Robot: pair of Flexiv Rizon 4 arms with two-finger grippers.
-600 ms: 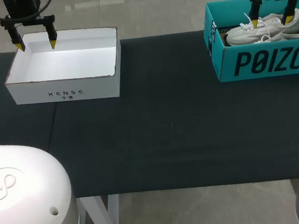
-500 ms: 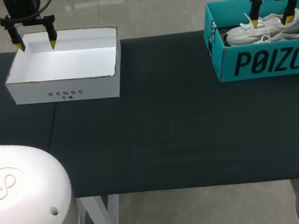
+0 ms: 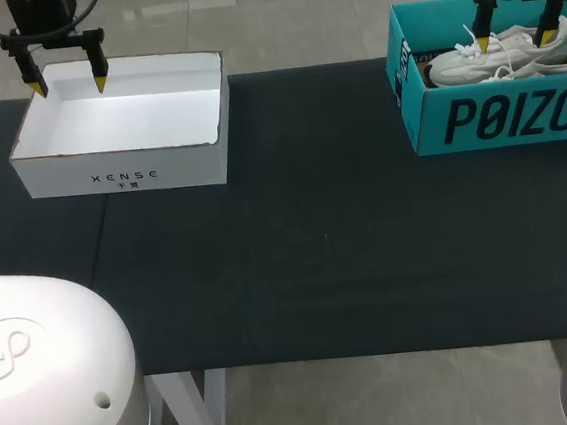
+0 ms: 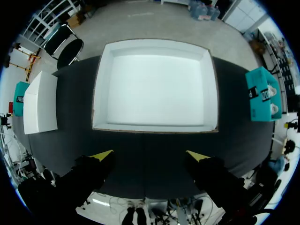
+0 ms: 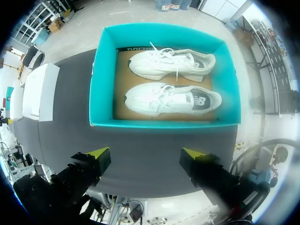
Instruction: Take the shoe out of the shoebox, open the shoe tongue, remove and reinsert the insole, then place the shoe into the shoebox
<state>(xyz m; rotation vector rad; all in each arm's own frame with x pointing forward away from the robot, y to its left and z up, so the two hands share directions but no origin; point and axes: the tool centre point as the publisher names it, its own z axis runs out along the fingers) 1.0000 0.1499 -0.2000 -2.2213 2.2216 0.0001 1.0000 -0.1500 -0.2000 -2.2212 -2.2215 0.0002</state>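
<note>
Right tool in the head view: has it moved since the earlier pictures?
No. The right tool hangs at the same spot above the teal shoebox.

White open-topped box (image 3: 159, 169) on black table (image 3: 318, 259), left side, near far edge

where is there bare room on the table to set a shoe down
The black tabletop is bare between the white cardboard box and the teal shoebox, and all along the near side. The white box is empty inside. Crowded: the shoebox, filled by two white sneakers, right gripper above.
</note>
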